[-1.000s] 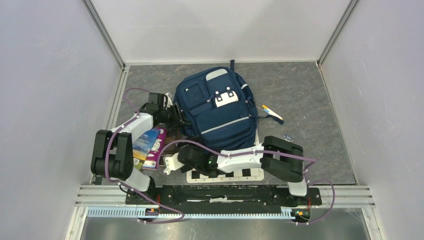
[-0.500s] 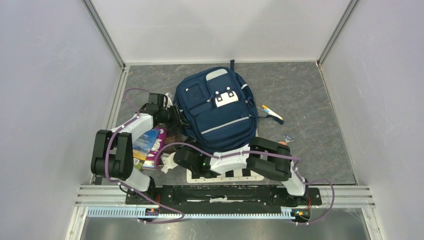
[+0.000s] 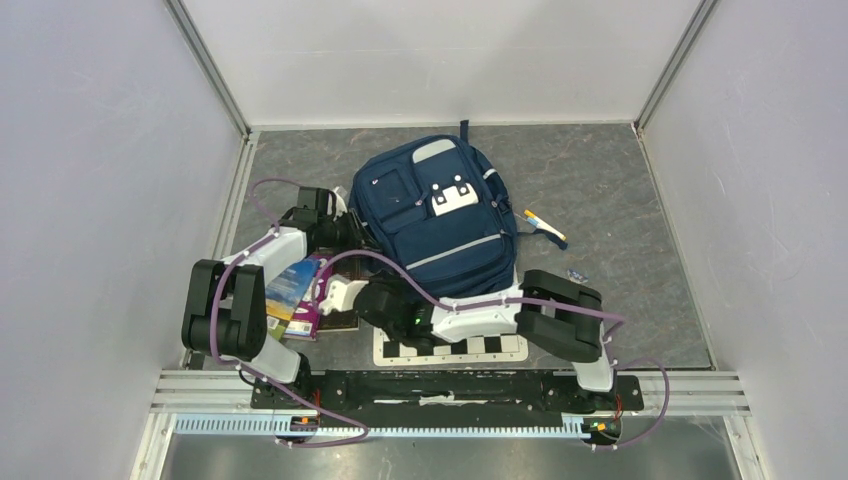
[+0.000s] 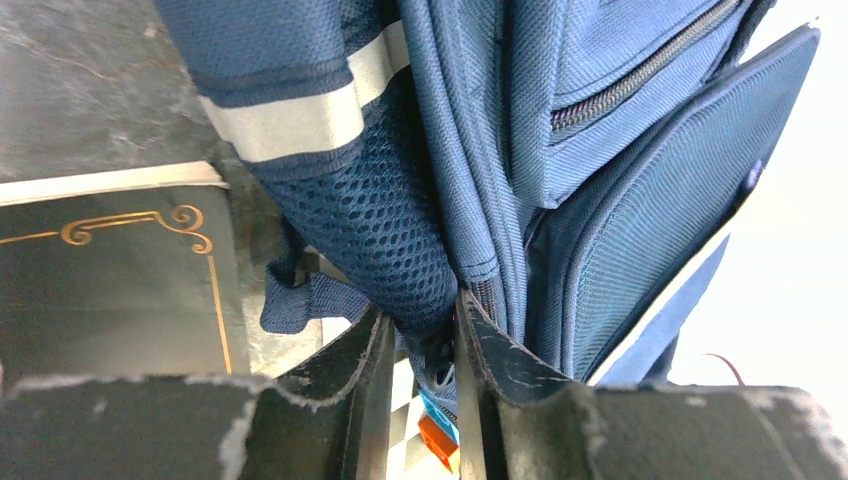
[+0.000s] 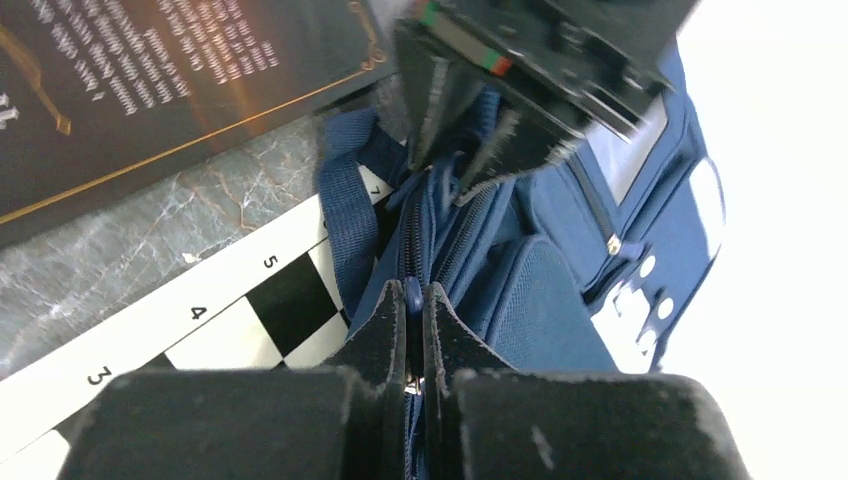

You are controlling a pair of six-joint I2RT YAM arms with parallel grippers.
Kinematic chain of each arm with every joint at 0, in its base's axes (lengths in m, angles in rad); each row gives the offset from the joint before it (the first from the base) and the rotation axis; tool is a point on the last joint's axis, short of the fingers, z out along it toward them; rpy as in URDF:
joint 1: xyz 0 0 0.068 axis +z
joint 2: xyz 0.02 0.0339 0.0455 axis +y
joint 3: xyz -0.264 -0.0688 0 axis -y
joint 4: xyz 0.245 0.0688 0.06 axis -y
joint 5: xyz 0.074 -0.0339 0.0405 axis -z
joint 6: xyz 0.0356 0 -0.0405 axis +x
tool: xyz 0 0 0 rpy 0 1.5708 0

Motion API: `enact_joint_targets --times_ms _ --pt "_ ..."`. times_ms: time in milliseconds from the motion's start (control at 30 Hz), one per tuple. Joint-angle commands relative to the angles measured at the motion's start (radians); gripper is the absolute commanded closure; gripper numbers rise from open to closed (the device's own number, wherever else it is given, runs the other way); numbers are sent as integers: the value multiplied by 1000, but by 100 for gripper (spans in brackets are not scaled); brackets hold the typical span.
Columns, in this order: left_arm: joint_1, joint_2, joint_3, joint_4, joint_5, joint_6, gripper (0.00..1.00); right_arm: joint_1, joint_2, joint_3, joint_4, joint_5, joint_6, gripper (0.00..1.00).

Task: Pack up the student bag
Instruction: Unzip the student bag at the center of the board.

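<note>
Student bag [image 3: 432, 215], a large navy blue fabric backpack with grey reflective stripes, lay flat on the grey marbled tabletop [image 3: 620, 200] at the centre of the overhead frame, front pockets up. Over the last second the right pincer [image 5: 413, 300] had risen slightly at the bag's lower left corner. There it had snapped from wide apart to clenched on what looked like a small blue zip pull at the seam. The left pincer [image 4: 420, 340] had narrowed on the bag's left edge, and a fold of fabric beside the mesh strap was now pinched between its jaws. With both arms holding the student bag, unzipping seemed the step in hand; the dark gold-trimmed book [image 4: 110, 290] just left of it remained unpacked. Its long axis ran almost bottom to top of the frame. The handle end pointed at the far wall and leaned slightly left, and the base sat nearest the arms.
</note>
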Motion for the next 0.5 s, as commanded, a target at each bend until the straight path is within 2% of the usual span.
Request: enact_joint_targets --times_ms 0,133,267,467 --pt "2 0 -3 48 18 -28 91 13 -175 -33 41 67 450 100" --pt "2 -4 1 39 2 -18 97 13 -241 -100 58 92 662 100" --pt "3 -12 2 32 -11 -9 98 14 -297 -168 70 126 825 100" --pt "6 -28 -1 32 -34 -4 98 37 -432 -385 219 195 1052 100"
